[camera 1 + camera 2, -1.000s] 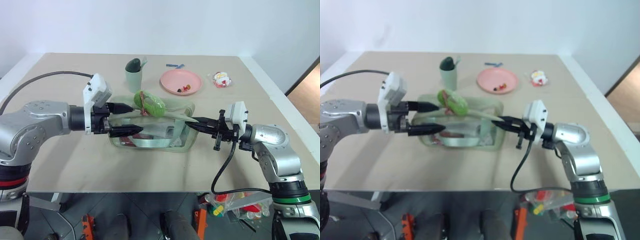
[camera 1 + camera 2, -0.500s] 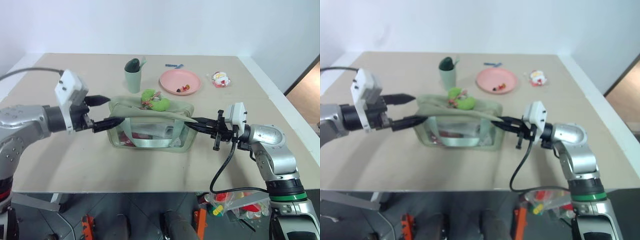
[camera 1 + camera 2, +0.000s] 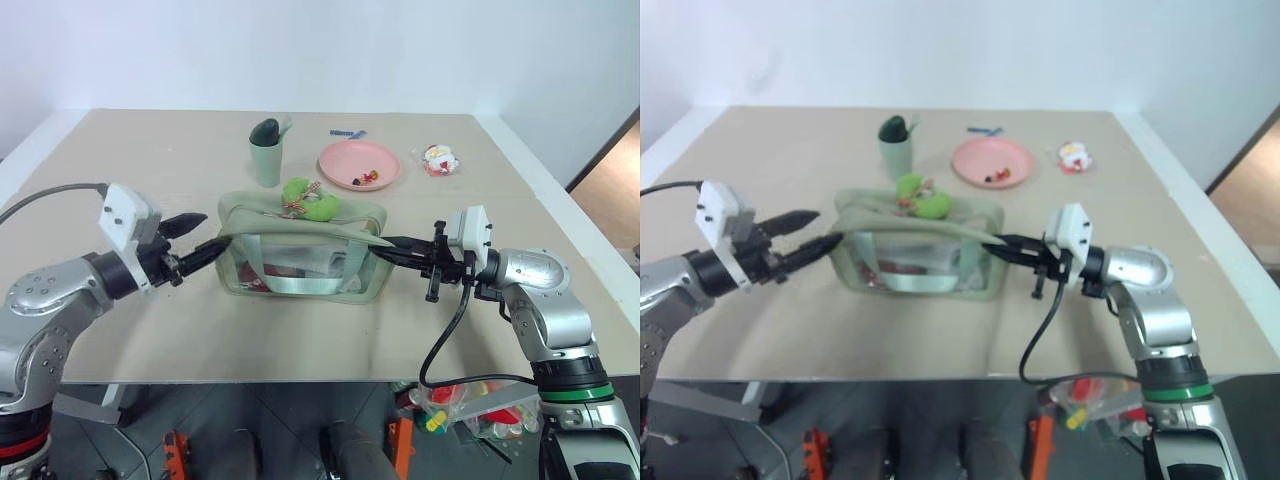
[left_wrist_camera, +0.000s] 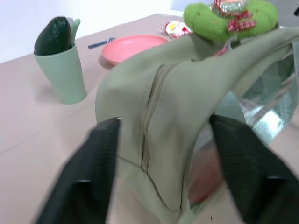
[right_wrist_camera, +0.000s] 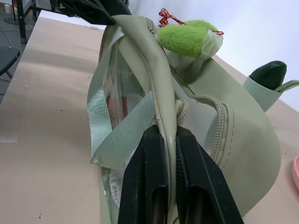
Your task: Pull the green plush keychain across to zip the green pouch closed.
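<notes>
The green pouch (image 3: 300, 250) stands mid-table with the green plush keychain (image 3: 308, 198) resting on its top. From the head views, the left gripper (image 3: 205, 240) meets the pouch's left end; its wrist view shows the two fingers (image 4: 93, 168) spread either side of the fabric end. The right wrist view shows the right gripper (image 5: 167, 140) clamped on the pouch's edge seam.
</notes>
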Controlling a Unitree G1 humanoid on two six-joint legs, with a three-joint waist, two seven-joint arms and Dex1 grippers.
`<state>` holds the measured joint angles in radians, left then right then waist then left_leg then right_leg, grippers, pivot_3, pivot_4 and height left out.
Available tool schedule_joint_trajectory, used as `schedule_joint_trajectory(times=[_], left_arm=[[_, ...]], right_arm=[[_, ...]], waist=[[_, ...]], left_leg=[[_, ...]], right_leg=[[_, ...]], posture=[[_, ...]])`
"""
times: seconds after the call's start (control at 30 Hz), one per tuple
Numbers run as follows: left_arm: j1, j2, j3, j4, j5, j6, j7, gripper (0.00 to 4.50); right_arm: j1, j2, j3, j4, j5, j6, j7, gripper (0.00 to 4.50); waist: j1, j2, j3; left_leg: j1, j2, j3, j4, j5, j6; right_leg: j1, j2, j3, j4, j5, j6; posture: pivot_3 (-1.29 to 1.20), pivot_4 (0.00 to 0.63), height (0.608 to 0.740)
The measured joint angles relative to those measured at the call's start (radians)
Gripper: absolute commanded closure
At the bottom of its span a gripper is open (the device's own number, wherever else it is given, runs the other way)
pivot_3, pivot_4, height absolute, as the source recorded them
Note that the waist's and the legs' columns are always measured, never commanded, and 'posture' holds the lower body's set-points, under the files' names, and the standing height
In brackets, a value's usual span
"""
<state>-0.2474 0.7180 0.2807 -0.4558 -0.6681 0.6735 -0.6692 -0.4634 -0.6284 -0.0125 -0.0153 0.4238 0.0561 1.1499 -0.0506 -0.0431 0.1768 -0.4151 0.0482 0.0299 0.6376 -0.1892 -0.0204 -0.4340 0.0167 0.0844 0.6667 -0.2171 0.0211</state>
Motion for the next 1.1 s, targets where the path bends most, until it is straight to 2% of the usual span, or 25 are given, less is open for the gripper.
schedule_joint_trajectory(times=[0.07, 0.13, 0.2, 0.23, 0.47, 0.67, 0.8, 0.93, 1.1], left_arm=[[0.0, -0.022, -0.02, 0.001, 0.002, -0.001, 0.002, 3.16], [0.0, -0.035, -0.036, 0.005, 0.002, -0.001, 0.007, 3.98], [-0.002, -0.035, -0.04, 0.005, 0.003, -0.001, 0.007, 4.49], [-0.002, -0.035, -0.043, 0.006, 0.003, -0.001, 0.006, 4.49], [-0.006, -0.035, -0.049, 0.006, 0.003, -0.001, 0.005, 4.5], [-0.006, -0.035, -0.053, 0.006, 0.003, -0.002, 0.004, 4.5], [-0.013, -0.035, -0.061, 0.016, 0.012, -0.011, 0.003, 4.5], [-0.026, -0.04, -0.082, 0.021, 0.02, -0.019, 0.002, 4.5], [-0.039, -0.046, -0.096, 0.021, 0.026, -0.024, 0.001, 4.5]], right_arm=[[-0.001, -0.001, 0.0, 0.0, 0.0, 0.0, 0.001, 4.5], [-0.002, -0.001, 0.0, 0.0, 0.0, 0.0, 0.001, 4.5], [-0.002, -0.001, 0.0, 0.0, 0.0, 0.001, 0.001, 4.5], [-0.002, -0.002, 0.0, 0.0, 0.0, 0.002, 0.001, 4.5], [-0.016, -0.055, 0.002, -0.041, 0.081, 0.213, 0.006, 2.16], [-0.198, -0.201, -0.053, -0.083, 0.267, 0.585, -0.003, 0.06], [-0.365, -0.177, -0.07, -0.07, 0.339, 0.766, -0.078, 0.02], [-0.475, -0.059, -0.031, -0.027, 0.321, 0.802, -0.173, 0.02], [-0.548, 0.051, 0.061, 0.082, 0.235, 0.781, -0.199, 0.02]], waist=[[0.0, 0.0, 0.0], [0.0, 0.0, 0.0], [0.0, 0.0, 0.0], [0.0, 0.0, 0.0], [0.002, 0.0, 0.0], [0.003, 0.001, 0.001], [0.001, 0.001, 0.001], [0.004, 0.001, 0.001], [0.005, 0.001, 0.001]], left_leg=[[0.0, 0.0, 0.0, 0.0, 0.0, 0.0], [0.0, 0.0, 0.0, -0.001, 0.0, 0.0], [0.0, 0.0, -0.001, -0.001, 0.0, 0.0], [0.0, 0.0, -0.001, -0.001, 0.0, 0.0], [-0.001, 0.0, 0.0, 0.0, 0.0, 0.0], [-0.001, -0.001, 0.0, 0.0, 0.0, 0.0], [-0.001, -0.001, -0.001, -0.001, 0.0, 0.0], [-0.003, -0.001, -0.001, 0.0, 0.0, 0.0], [-0.009, -0.003, 0.0, 0.0, 0.0, 0.0]], right_leg=[[0.0, 0.0, 0.0, 0.0, 0.0, 0.0], [0.0, 0.001, 0.0, 0.0, 0.0, 0.0], [0.0, 0.001, 0.0, 0.0, 0.0, 0.0], [0.0, 0.001, 0.0, 0.0, 0.0, 0.0], [0.0, 0.0, 0.0, 0.0, 0.0, 0.0], [0.0, -0.001, 0.0, -0.001, -0.001, 0.0], [-0.001, 0.0, 0.0, -0.001, -0.001, 0.0], [-0.001, -0.001, 0.0, -0.001, -0.001, 0.001], [-0.004, -0.004, -0.001, -0.002, 0.0, 0.007]], posture=[[0.0, 0.15, 0.74], [0.0, 0.15, 0.74], [0.0, 0.15, 0.74], [0.0, 0.15, 0.74], [0.0, 0.15, 0.74], [0.0, 0.15, 0.74], [0.0, 0.15, 0.74], [0.0, 0.15, 0.74], [0.0, 0.15, 0.74]])
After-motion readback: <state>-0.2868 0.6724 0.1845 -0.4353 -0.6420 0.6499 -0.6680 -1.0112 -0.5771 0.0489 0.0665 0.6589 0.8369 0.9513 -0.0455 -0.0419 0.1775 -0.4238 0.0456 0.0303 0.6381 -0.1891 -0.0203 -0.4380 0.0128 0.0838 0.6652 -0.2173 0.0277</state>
